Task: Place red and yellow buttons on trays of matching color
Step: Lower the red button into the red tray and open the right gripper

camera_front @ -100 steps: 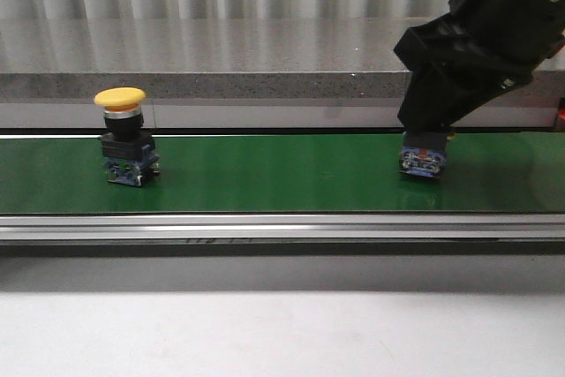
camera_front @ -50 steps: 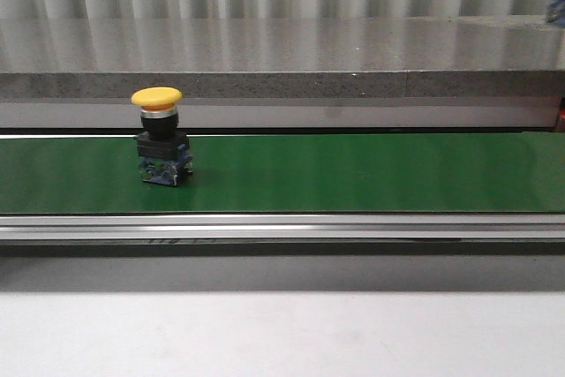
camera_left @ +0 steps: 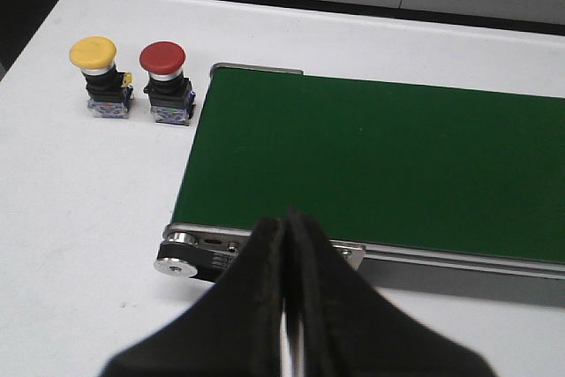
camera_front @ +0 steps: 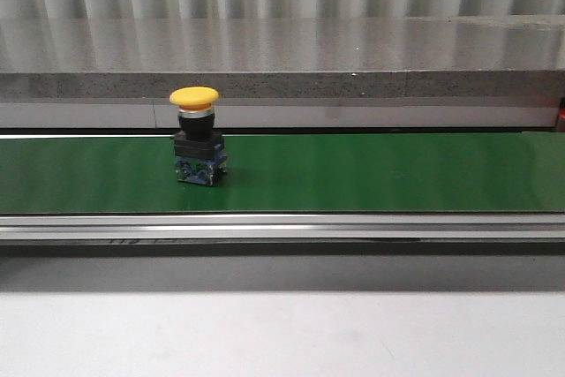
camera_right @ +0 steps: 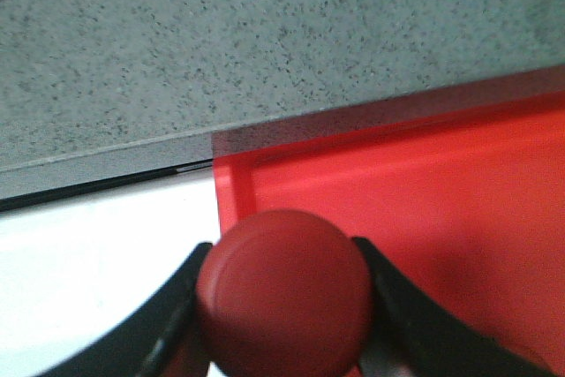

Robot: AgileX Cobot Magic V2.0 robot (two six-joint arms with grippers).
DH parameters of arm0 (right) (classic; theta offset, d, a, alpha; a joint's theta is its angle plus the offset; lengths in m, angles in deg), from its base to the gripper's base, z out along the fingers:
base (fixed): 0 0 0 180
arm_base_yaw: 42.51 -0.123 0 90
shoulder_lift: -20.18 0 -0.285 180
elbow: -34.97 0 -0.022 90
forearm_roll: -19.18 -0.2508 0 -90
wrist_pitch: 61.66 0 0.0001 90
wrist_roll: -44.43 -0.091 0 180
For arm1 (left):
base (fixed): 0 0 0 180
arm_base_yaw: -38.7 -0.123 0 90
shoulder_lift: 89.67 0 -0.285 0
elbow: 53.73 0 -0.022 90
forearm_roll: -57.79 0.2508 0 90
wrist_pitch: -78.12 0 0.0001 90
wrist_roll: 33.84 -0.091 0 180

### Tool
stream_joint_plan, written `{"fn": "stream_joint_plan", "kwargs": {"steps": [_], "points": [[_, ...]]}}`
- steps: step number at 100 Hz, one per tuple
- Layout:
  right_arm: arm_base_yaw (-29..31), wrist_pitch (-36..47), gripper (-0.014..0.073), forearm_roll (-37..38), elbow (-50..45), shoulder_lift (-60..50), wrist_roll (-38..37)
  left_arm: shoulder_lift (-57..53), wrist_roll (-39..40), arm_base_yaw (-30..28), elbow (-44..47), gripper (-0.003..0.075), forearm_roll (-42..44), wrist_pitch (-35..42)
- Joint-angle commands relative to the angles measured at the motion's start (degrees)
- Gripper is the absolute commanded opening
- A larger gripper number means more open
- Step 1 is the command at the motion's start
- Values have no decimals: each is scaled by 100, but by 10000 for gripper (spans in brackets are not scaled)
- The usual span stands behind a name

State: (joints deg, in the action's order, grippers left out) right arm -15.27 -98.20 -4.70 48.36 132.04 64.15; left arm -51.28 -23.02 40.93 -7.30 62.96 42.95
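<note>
A yellow button (camera_front: 196, 146) with a black and blue base stands upright on the green conveyor belt (camera_front: 371, 174), left of its middle. In the right wrist view my right gripper (camera_right: 284, 306) is shut on a red button (camera_right: 284, 293), held over the left edge of the red tray (camera_right: 424, 209). In the left wrist view my left gripper (camera_left: 289, 306) is shut with nothing in it, above the belt's end (camera_left: 265, 121). Beside that end, on the white table, stand another yellow button (camera_left: 99, 77) and another red button (camera_left: 166, 83). The yellow tray is out of view. Neither gripper shows in the front view.
A grey speckled ledge (camera_front: 282, 59) runs behind the belt, with corrugated wall above. The belt's metal rail (camera_front: 282, 227) lies along its front, white table (camera_front: 282, 333) before it. The belt's roller (camera_left: 177, 258) sits just beyond my left fingers.
The yellow button has ridden the belt rightward. The right arm, down over the red button on the belt's right a second ago, has left the front view along with that button.
</note>
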Motion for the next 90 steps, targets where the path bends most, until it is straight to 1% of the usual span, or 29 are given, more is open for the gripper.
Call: {"fn": "stream_joint_plan", "kwargs": {"steps": [1,19,42,66,71,78,90], "points": [[24,427,122,-145,386,108,4,9,7,57,-155,-20,11,374],[24,467,122,-145,716,742,4,9,7,57,-155,-20,11,374],[24,690,122,-145,732,1212,4,9,7,57,-155,-20,11,374],[24,593,132,-145,732,1533,4,9,7,57,-155,-20,11,374],[24,580,162,-145,732,1554,4,9,7,57,-155,-20,11,374],[24,558,249,-145,732,1567,4,9,7,57,-155,-20,11,374],[24,543,473,-145,732,1567,4,9,7,57,-155,-20,11,374]]}}
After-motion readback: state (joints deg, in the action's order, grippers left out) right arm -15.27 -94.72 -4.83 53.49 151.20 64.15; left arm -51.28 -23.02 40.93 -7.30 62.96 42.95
